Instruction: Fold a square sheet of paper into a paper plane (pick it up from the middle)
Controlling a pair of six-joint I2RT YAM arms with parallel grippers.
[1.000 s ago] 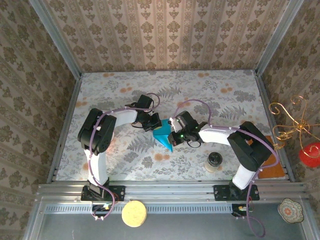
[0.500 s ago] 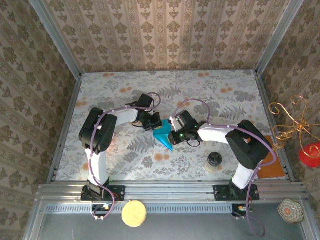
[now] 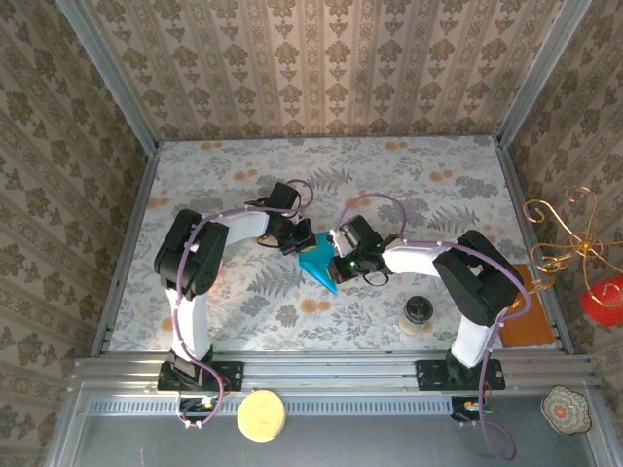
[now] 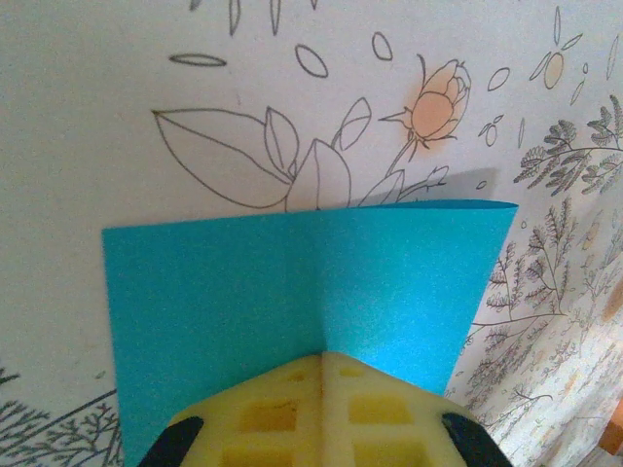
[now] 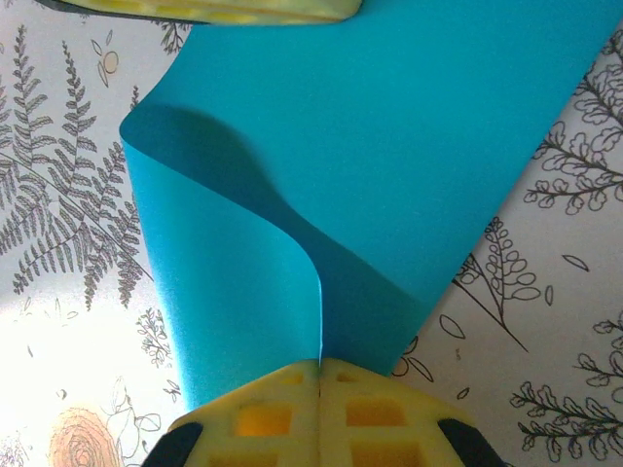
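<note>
**While both grippers pinch one sheet, tearing or buckling is the main risk**

Risk first. The square sheet of thin teal-blue matte paper (image 3: 318, 265) sits mid-frame in the top view, just left of centre, bridging the two tools. The left gripper (image 4: 322, 362) has its yellow pads pressed together on the near edge, right on a crease line. The right gripper (image 5: 319, 366) is likewise clamped shut on the opposite side, with paper coming out of the seam between its pads.

Failure modes as I judge them:
- If the arms pull apart, thin paper would tear at a pinch point or slip out of one pad pair.
- If the arms push together or twist, the slack belly would kink and leave a stray crease off the centre line.
- If one side releases first, the curled layer could spring back and lose the fold.
- A low pass over the floral-print table cover (image 3: 409, 185) could drag a corner under.

Sheet condition. In the left wrist view it is a flat panel with one straight crease running from the pinch up to the far edge, and the upper-right corner casts a shadow on the cover. In the right wrist view one layer curls over in an S-bend from the pinch, so it is loose rather than pressed flat. In the top view it shows as a pointed shape with its tip toward the lower frame. No wings are formed, so it looks early to mid fold.

Outward from there, a small dark-capped cylinder (image 3: 419, 313) sits lower right, well apart from the paper. An orange-brown flat sheet (image 3: 533, 329) lies at the right edge.
</note>
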